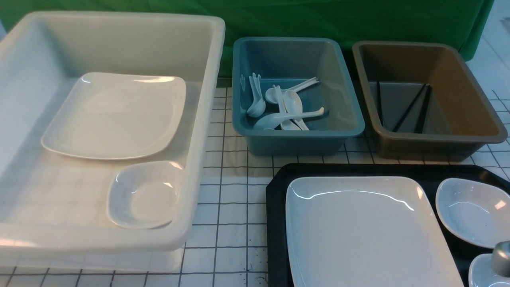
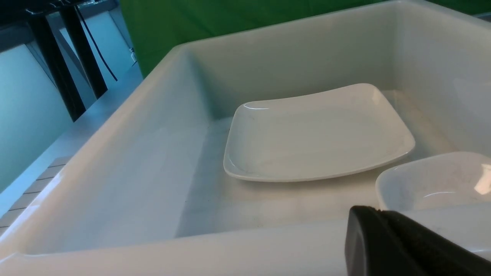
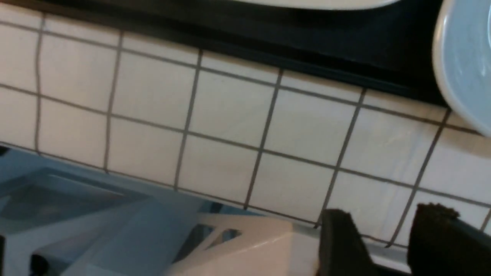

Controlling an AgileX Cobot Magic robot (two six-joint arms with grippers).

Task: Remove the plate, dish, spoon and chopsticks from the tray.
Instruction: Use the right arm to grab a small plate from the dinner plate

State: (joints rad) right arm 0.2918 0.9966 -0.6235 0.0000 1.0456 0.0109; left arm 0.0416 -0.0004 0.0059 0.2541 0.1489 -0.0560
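The black tray (image 1: 275, 223) lies at the front right and holds the large white plate (image 1: 366, 235), with a small white dish (image 1: 470, 211) to its right. Several white spoons (image 1: 279, 107) lie in the blue bin (image 1: 295, 145). Black chopsticks (image 1: 410, 107) lean inside the brown bin (image 1: 430, 147). My left gripper (image 2: 378, 210) is shut and empty, just outside the near rim of the white bin (image 2: 230, 245). My right gripper (image 3: 387, 214) is open with nothing between its fingers, over the tiled tabletop beside the tray's edge (image 3: 307, 42) and the dish (image 3: 464, 57).
The big white bin (image 1: 99, 239) at the left holds another large plate (image 1: 115, 115) and a small dish (image 1: 143, 195). A grey metal part (image 1: 501, 259) partly covers a white rounded piece (image 1: 482, 275) at the tray's front right corner. Green cloth hangs behind the bins.
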